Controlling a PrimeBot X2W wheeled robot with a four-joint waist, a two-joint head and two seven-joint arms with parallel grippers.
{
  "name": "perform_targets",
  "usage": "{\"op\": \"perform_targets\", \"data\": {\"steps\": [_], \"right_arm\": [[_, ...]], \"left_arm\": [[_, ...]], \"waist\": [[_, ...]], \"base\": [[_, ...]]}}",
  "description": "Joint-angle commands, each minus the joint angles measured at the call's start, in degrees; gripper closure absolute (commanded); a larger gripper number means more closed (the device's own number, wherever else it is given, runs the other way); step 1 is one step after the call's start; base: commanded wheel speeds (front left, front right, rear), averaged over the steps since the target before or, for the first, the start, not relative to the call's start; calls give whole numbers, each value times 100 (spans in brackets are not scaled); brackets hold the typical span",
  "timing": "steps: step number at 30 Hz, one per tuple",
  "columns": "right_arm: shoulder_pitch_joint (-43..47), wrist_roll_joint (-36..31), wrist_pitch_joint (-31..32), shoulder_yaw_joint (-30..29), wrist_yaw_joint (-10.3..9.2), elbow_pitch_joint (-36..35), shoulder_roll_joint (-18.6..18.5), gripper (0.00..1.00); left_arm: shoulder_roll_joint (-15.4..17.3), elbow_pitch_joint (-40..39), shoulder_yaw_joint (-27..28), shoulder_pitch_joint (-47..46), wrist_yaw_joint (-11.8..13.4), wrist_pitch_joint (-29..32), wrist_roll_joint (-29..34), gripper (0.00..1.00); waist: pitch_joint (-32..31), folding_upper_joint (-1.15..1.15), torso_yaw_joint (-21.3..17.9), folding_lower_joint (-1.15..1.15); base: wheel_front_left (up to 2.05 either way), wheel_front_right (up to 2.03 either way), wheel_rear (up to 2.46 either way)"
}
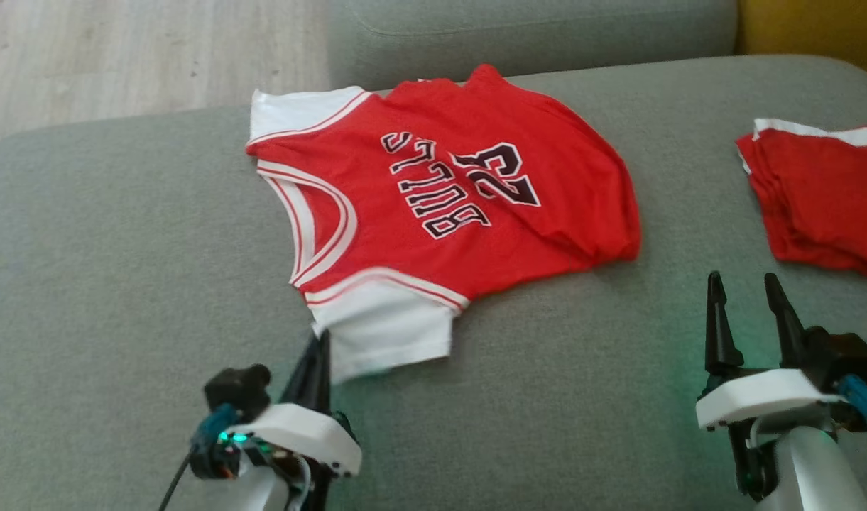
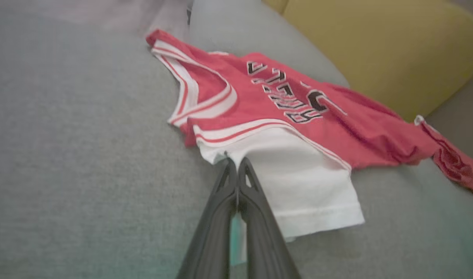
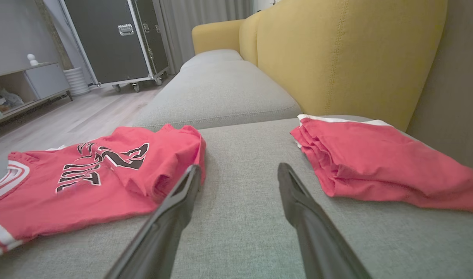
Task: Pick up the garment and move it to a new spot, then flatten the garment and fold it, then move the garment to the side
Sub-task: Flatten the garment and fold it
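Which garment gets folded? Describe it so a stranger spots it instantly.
On the grey sofa seat, look left of the folded red pile. The jersey lies spread out there. Unlike the pile, it bears BULLS 23 lettering and white sleeves.

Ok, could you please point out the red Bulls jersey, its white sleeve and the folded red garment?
red Bulls jersey (image 1: 582, 184): head view, plain red beside the number.
white sleeve (image 2: 306, 182): left wrist view, sleeve's middle.
folded red garment (image 3: 375, 166): right wrist view, top layer.

The grey sofa seat (image 1: 121, 284) carries a red jersey (image 1: 440, 191) with white sleeves, spread out near its middle and reaching toward the back edge. A folded red garment (image 1: 816, 199) lies well apart, toward the seat's right side.
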Motion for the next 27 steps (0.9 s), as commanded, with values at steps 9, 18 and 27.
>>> {"op": "perform_targets", "data": {"steps": [9,18,27], "right_arm": [[-678,62,162,208,-5,687,-25,0],[-1296,155,277,268,-5,1599,-25,0],[-1965,-88,346,51,-5,2768,-25,0]], "left_arm": [[57,-711,615,-226,197,-902,68,100],[42,-973,744,-204,200,-993,216,100],[22,-1059,658,-215,117,-1000,329,100]], "waist": [[-56,0,354,0],[49,0,585,0],[165,0,876,0]], "base": [[0,0,0],[0,0,0],[0,0,0]]}}
